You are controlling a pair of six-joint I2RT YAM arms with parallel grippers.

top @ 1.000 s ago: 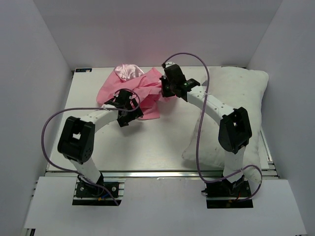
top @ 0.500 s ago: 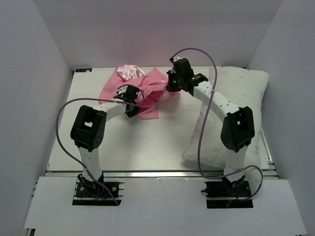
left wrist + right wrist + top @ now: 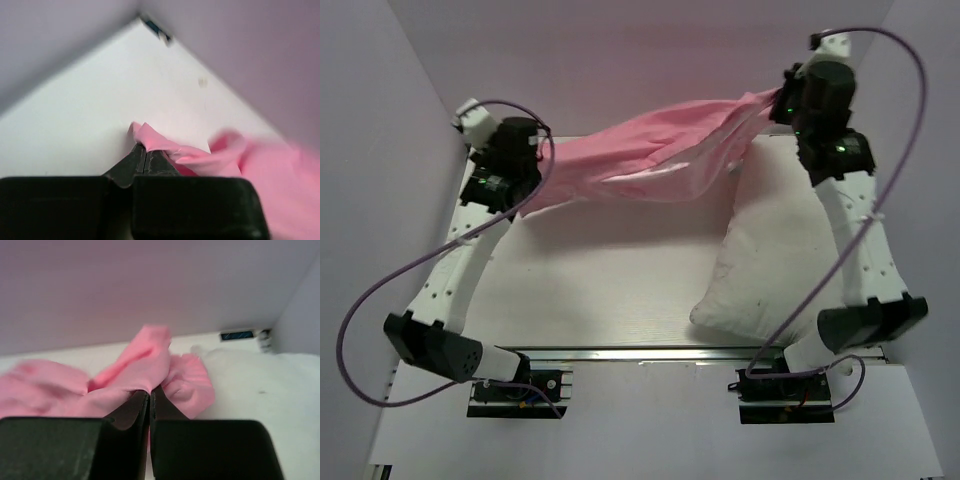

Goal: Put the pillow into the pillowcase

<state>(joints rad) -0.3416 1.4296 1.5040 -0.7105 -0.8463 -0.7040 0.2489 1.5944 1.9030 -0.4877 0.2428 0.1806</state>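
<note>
step in hand: spreading out the pillowcase [image 3: 650, 155], no stuffing yet. both arms are up high w/ the pillowcase strung btwn them over the back of the worktop [image 3: 600, 290]. it sags a bit in the middle, folds hanging.

left tool [image 3: 145, 151]: fingers together, pinching a pink corner/edge. right tool [image 3: 149, 394]: same, closed tight on a bunch of pink cloth at the other end.

pillow [image 3: 770, 270] lies on the right side of the worktop, partly under the right arm. it's outside the pillowcase, w/ its far end near the pillowcase's right end. can't tell where the opening is; the cloth looks pulled flat.

next, my guess: the mouth has to be found & held open toward the pillow. prob one tool must regrip a single layer of the hem so the other can feed the pillow in. risk: both layers pinched together, so no opening.

writing: none readable. small dark tag [image 3: 239, 334] w/ a bluish mark at the back corner, too blurred to read.
</note>
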